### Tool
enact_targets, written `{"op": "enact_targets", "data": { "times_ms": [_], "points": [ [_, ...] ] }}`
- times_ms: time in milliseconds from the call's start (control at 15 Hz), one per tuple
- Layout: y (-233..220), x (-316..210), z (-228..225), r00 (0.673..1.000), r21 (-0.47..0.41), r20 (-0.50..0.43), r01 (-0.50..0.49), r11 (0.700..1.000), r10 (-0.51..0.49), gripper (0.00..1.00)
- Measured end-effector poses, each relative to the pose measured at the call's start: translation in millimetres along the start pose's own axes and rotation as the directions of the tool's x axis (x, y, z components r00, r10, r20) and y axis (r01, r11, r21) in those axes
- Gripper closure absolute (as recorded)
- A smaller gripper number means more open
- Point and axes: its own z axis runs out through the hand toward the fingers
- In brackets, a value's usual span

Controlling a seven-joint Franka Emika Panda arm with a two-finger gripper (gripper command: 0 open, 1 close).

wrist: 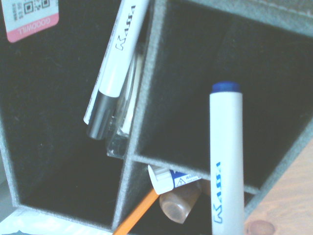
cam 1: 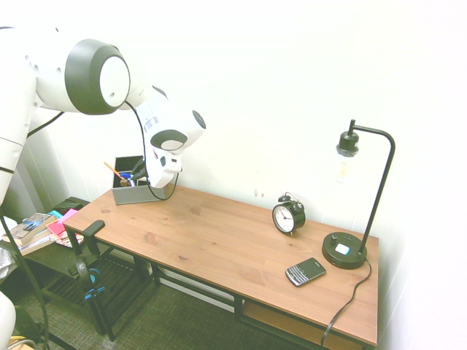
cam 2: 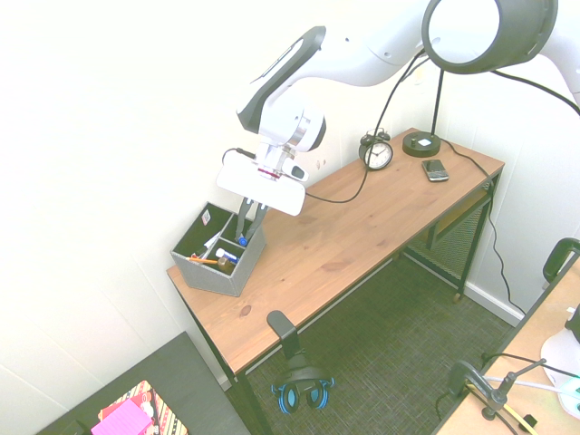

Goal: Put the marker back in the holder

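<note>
Closest in, the wrist view shows the marker (wrist: 226,161) rising from the lower edge, white barrel with blue print and a blue end pointing into one of the dark compartments of the holder (wrist: 146,127), with a divider wall beside it; whether its tip is already below the rim cannot be told from here. In the neighbouring compartment leans another white pen (wrist: 115,63), and low down lie an orange pencil (wrist: 137,213) and some small bits. Stepping back to the second exterior view, the gripper (cam 2: 245,225) hangs tilted just over the holder (cam 2: 210,272), its dark fingers (cam 2: 242,220) together, clamped on the marker (cam 2: 241,237), whose blue end shows just at the holder's top edge. The holder stands at the end of the wooden table (cam 2: 362,227) next to the wall. Farther along the table, well apart from the work, are an alarm clock (cam 2: 376,151), a phone (cam 2: 436,169) and a lamp (cam 2: 423,143). By my reading the task is nearly through: the marker is picked up, carried and lined up over a compartment; what is left is lowering it in, letting go and pulling the arm clear
</note>
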Motion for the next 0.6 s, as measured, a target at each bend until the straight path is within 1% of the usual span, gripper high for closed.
{"op": "enact_targets", "data": {
  "times_ms": [333, 600],
  "points": [
    [-1, 4, -4, 0.999, 0.014, -0.003, 0.039, 0.999, -0.039, 0.00],
    [-1, -3, -22, 0.997, 0.040, -0.010, 0.083, 0.996, -0.082, 0.00]
  ]
}}
